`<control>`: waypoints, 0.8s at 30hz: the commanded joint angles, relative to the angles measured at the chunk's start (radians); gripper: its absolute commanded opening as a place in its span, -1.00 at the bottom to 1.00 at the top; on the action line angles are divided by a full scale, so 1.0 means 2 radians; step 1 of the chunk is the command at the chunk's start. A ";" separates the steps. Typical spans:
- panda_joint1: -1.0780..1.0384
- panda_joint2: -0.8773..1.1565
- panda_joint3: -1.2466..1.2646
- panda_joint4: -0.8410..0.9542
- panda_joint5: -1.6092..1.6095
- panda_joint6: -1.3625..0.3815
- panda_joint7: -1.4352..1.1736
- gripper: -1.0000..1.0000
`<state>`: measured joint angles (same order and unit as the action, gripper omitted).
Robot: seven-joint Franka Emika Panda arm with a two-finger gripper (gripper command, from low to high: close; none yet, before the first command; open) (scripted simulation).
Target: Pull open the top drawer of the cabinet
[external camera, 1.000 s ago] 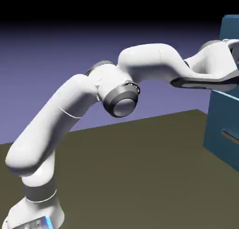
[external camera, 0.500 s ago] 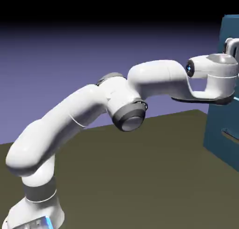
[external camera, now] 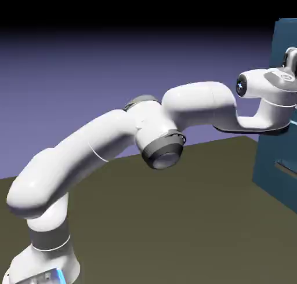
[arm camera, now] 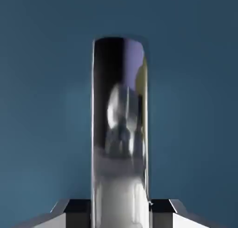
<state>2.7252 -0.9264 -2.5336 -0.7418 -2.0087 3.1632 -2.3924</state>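
Step in hand: while clamped on the handle, at the end of the grasp and on the verge of the pull, as judged from the closed grip and a drawer front not visibly drawn out.

Jaws: gripper point(arm camera: 119, 212) clenched on the shiny metal handle point(arm camera: 120, 124), both grey finger tips point(arm camera: 76, 207) pressed against its sides at the bottom of the hand view.

Handle: polished bar, filling the middle of the hand view, mirroring the hand; standing proud of the flat blue front.

Top drawer: top drawer point(arm camera: 42, 106) as the teal-blue panel behind the handle in the hand view; in the exterior view at the far right edge, mostly hidden behind the wrist.

Cabinet: cabinet point(external camera: 272, 167) at the right edge of the exterior view, standing on the dark olive surface point(external camera: 174, 219); lower front partly visible.

Arm: white arm point(external camera: 104, 149) rising from lower left, reaching level to the right.

Next move: straight pull back along the drawer's travel, away from the cabinet face, grip kept firm, wrist kept square to the front.

Risk: handle is smooth and rounded, so a skewed pull could let the tips slide off.

Uncertain: whether the drawer has started to open, not readable from either view.
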 commanded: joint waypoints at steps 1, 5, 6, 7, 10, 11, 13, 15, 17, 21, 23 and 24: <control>-0.004 0.005 0.002 -0.006 -0.022 -0.001 0.022 -1.00; -0.024 0.027 0.029 -0.038 -0.109 -0.011 0.099 -1.00; -0.032 0.033 0.038 -0.048 -0.130 -0.015 0.117 -1.00; -0.040 0.039 0.048 -0.060 -0.152 -0.020 0.135 -1.00; -0.072 0.061 0.086 -0.106 -0.217 -0.037 0.189 -1.00; -0.085 0.069 0.099 -0.125 -0.237 -0.044 0.206 -1.00; -0.111 0.086 0.125 -0.161 -0.271 -0.056 0.236 -1.00; -0.138 0.102 0.149 -0.197 -0.298 -0.068 0.263 -1.00; -0.166 0.119 0.172 -0.233 -0.321 -0.080 0.288 -1.00; -0.228 0.155 0.220 -0.306 -0.360 -0.100 0.337 -1.00; -0.261 0.174 0.246 -0.342 -0.376 -0.110 0.362 -1.00; -0.280 0.184 0.259 -0.360 -0.384 -0.114 0.374 -1.00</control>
<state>2.1666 -0.5587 -2.0146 -1.4613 -2.7768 2.9347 -1.6440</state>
